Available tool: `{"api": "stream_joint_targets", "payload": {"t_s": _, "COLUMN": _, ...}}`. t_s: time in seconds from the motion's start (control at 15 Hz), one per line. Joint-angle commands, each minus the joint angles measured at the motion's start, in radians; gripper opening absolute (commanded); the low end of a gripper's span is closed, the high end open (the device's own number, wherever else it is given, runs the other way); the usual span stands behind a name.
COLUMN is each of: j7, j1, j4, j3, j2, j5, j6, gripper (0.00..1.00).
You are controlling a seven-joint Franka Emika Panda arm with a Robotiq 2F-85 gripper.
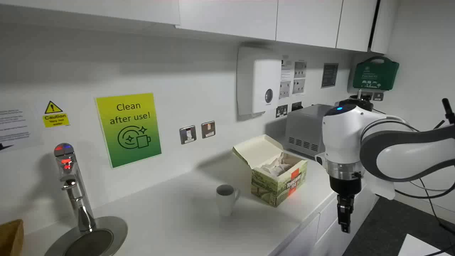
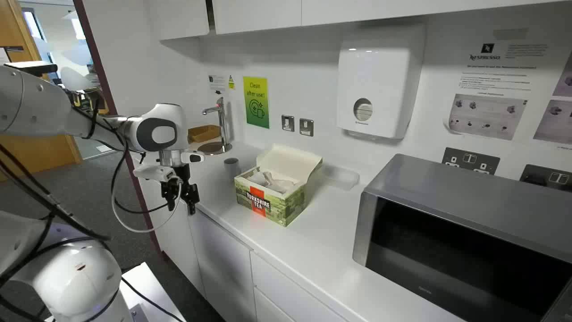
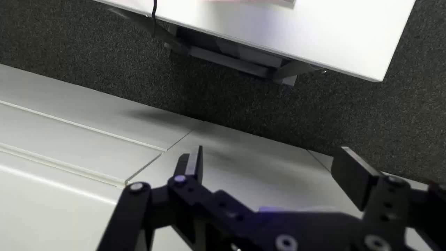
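The box (image 2: 272, 206) stands on the counter (image 2: 321, 255) with its lid up, printed card walls around crumpled pale contents. From where I stand, the gripper (image 3: 273, 165) hangs out past the counter's front edge, fingers parted wide with nothing between them. Good handling here would mean keeping the fingertips clear of that edge and pressing the card only lightly, lest it buckle. Near the box sits a smooth, round-mouthed mug (image 1: 225, 203); the microwave (image 2: 456, 246) looks grey metal and dark glass.

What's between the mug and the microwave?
The open tea box, in both exterior views; an exterior view also shows what looks like a clear tray.
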Motion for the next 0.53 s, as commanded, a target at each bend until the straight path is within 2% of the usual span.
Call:
{"api": "stream_joint_targets", "payload": {"t_s": 0.0, "j7": 0.005, "j1": 0.01, "j4": 0.002, "j3": -0.01, "j2": 0.003, "j5": -0.005, "j6": -0.003, "gripper": 1.0}}
{"api": "stream_joint_targets", "payload": {"t_s": 0.27, "j7": 0.078, "j1": -0.012, "j4": 0.036, "j3": 0.014, "j2": 0.005, "j5": -0.03, "j6": 0.017, "gripper": 1.0}}
{"api": "stream_joint_targets", "payload": {"t_s": 0.47, "j7": 0.125, "j1": -0.041, "j4": 0.102, "j3": -0.002, "j2": 0.013, "j5": -0.047, "j6": 0.012, "gripper": 1.0}}
